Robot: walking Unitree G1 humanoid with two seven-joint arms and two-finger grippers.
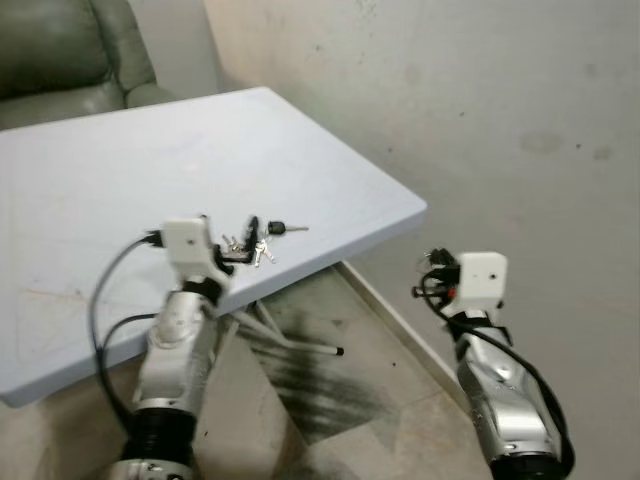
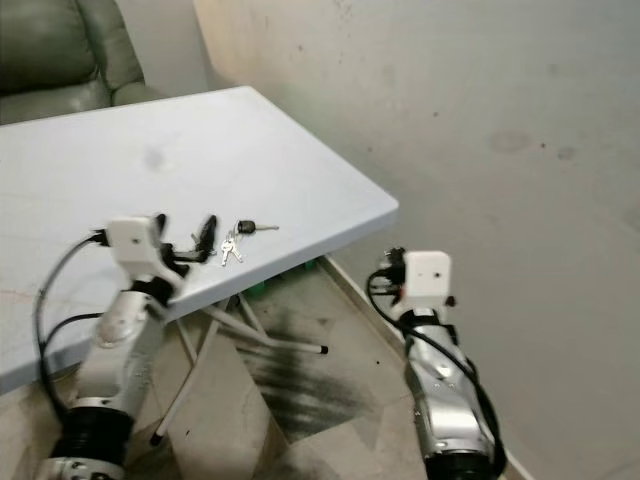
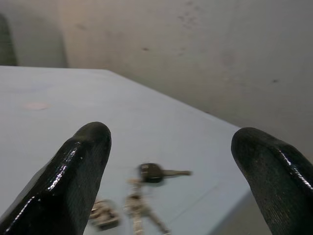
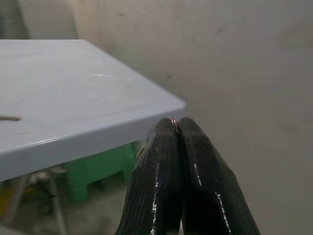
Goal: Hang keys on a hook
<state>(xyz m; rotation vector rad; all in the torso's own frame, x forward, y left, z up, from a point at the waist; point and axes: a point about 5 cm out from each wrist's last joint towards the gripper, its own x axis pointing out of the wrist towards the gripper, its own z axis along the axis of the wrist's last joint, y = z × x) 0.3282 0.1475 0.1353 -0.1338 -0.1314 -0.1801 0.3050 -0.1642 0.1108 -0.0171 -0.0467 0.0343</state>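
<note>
A bunch of small keys [image 1: 262,248] lies on the light blue table [image 1: 330,170] near its front edge, one black-headed key [image 1: 281,228] pointing toward the wall. My left gripper [image 1: 243,246] is open just short of the bunch, low over the tabletop. In the left wrist view the keys [image 3: 142,196] lie between and a little beyond its two black fingers [image 3: 73,176]. My right gripper [image 4: 177,128] is shut on a small metal key ring. It hangs off the table's corner, above the floor near the wall.
A plain wall [image 1: 520,120] runs close along the table's right side. A grey-green sofa [image 1: 60,50] stands behind the table. Under the table are white metal legs [image 1: 290,342], a green stool [image 4: 98,166] and a dark patch on the floor [image 1: 320,385].
</note>
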